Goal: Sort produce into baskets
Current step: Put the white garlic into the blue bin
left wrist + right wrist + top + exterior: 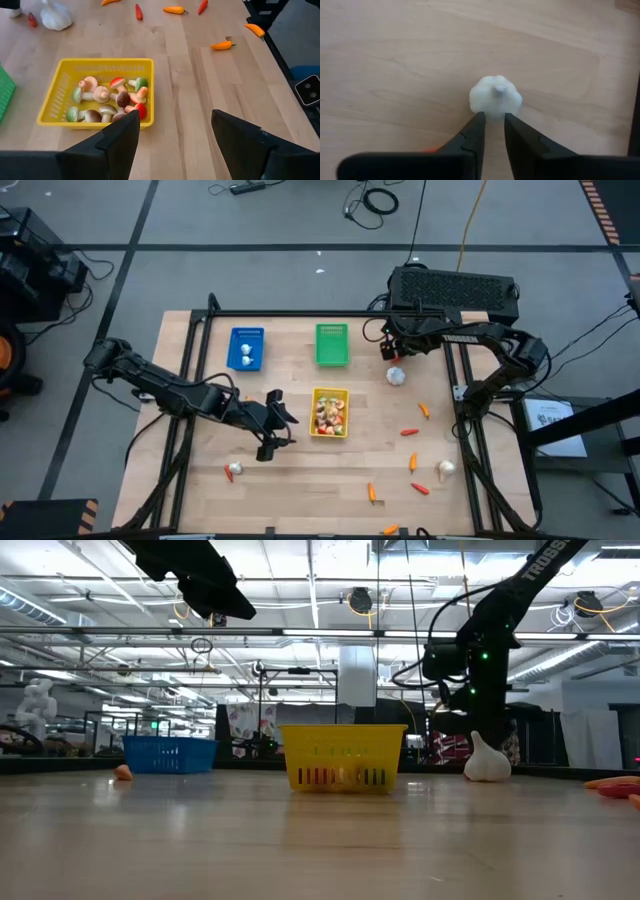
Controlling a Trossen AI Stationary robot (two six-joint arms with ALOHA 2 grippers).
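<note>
Right claw (492,131): narrowed, empty, just short of the bulb.
White ridged plastic garlic bulb (496,96): light, stiff, slippery; best pinched across its belly.

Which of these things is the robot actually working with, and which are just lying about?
Part of the job:
- blue basket, green basket, yellow basket
- white garlic bulb below the right end effector
- loose orange peppers
- toy mushrooms in the yellow basket
- left end effector, open

Just lying about:
- cables on the floor
- black box behind the table
</note>
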